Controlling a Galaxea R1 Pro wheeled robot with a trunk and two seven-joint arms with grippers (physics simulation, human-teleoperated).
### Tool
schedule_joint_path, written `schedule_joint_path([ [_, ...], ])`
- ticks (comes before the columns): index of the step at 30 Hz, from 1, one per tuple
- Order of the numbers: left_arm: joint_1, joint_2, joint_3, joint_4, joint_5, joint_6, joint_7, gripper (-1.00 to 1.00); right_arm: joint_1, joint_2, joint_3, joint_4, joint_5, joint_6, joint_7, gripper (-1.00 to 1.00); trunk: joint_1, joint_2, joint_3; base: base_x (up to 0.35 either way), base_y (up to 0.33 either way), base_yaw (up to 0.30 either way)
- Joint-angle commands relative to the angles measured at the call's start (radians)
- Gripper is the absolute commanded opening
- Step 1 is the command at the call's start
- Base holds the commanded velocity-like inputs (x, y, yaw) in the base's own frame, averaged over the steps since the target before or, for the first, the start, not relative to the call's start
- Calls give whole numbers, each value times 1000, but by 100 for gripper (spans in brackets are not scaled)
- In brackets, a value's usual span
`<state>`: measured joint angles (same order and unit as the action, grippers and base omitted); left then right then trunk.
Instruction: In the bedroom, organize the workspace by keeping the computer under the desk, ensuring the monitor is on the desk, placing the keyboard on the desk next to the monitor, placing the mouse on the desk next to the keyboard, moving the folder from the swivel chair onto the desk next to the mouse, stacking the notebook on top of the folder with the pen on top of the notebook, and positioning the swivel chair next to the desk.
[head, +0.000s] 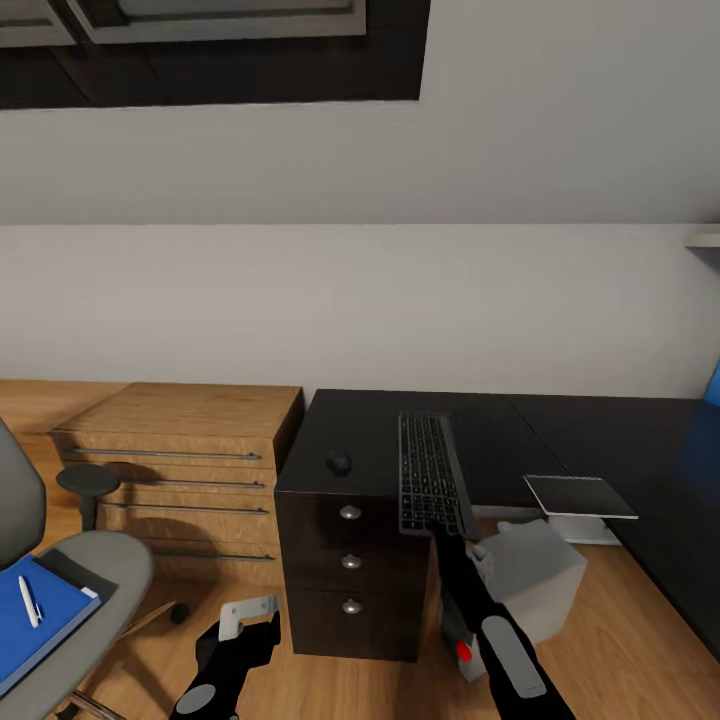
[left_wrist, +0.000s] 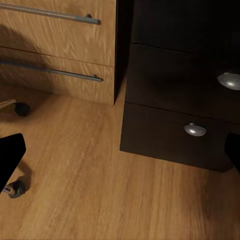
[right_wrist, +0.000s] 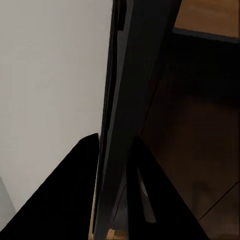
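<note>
The black keyboard (head: 428, 468) is held lengthwise above the black desk (head: 580, 430), its near end reaching past the front edge. My right gripper (head: 441, 530) is shut on that near end; in the right wrist view its fingers (right_wrist: 75, 190) flank the thin keyboard (right_wrist: 130, 75). The mouse (head: 338, 463) sits left of the keyboard. Beneath the desk stands the silver-grey computer (head: 535, 580). At the left, the grey swivel chair (head: 100, 565) holds the blue folder (head: 40, 625), with the white pen (head: 30, 601) on it and a dark notebook (head: 66, 577) beside. My left gripper (head: 246, 622) hangs open over the floor before the desk drawers (left_wrist: 195, 129).
A light wooden drawer chest (head: 180, 450) stands against the desk's left side, with the swivel chair's small round dark armrest (head: 88, 482) in front of it. The monitor stands at the desk's inner corner. Chair casters (left_wrist: 20, 108) rest on the wooden floor (left_wrist: 100, 190).
</note>
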<state>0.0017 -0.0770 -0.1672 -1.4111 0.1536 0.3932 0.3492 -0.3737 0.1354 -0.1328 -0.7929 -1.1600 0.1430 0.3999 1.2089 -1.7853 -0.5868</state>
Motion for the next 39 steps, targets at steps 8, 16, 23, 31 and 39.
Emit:
schedule_joint_path([
  [8, 0, 0, -1, -3, 11, 3, 8, 100, -1, 1, -8, 13, -14, 12, 9, -100, 0, 0, -1, 0, 0, 0],
  [16, 0, 1, -1, -5, 11, 2, 8, 100, -1, 1, -5, 42, -14, 7, 7, -100, 0, 0, -1, 125, 0, 0],
  [23, 0, 2, -1, -5, 11, 3, 8, 100, -1, 1, -5, 46, -14, 6, 5, -100, 0, 0, -1, 204, 0, 0],
  [31, 0, 2, -1, -5, 11, 4, 8, 100, -1, 0, -4, 46, -14, 7, 4, -100, 0, 0, -1, 15, 0, 0],
  [39, 0, 2, -1, -5, 11, 4, 8, 100, -1, 0, -4, 46, -12, 6, 3, 100, 0, 0, -1, 0, 0, 0],
])
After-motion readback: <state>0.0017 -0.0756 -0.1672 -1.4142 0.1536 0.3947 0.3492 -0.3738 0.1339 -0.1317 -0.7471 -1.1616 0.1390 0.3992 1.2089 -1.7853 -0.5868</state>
